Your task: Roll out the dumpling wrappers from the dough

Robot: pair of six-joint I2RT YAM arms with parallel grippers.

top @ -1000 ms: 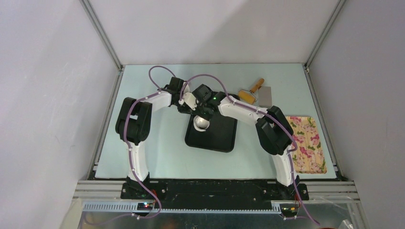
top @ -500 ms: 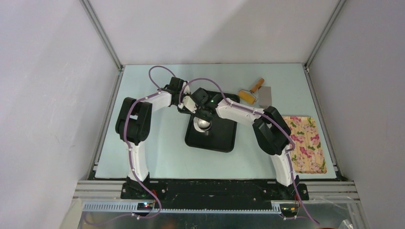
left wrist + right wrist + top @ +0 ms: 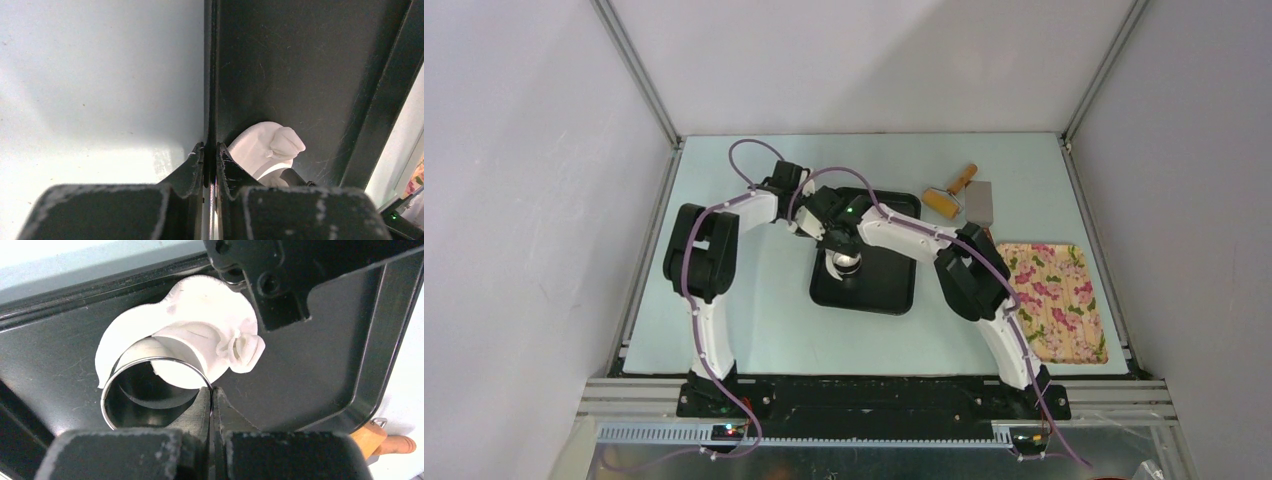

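The dough (image 3: 197,322) lies flattened on the floor of the black tray (image 3: 310,355), toward the middle of the tray's left side, a thin white disc with a small folded knob standing up at one edge. A round steel cup (image 3: 131,399) rests over the near side of the disc with its open mouth tipped toward the right wrist camera. White shows inside its rim, though it is hard to tell whether that is dough or a reflection on the metal. The right gripper (image 3: 213,396) has its fingers pressed together on the cup's thin rim, which appears to run between them. Just beyond the dough, the left gripper (image 3: 210,147) pinches the tray's raised left wall, one finger inside the tray and one outside over the pale blue table (image 3: 90,75). From above, both arms bend inward and meet over the tray, hiding most of the dough. Well apart, to the right on the table, lie a wooden-handled roller (image 3: 942,201) with a grey scraper (image 3: 980,203) beside it, and nearer the front a floral mat (image 3: 1064,305).
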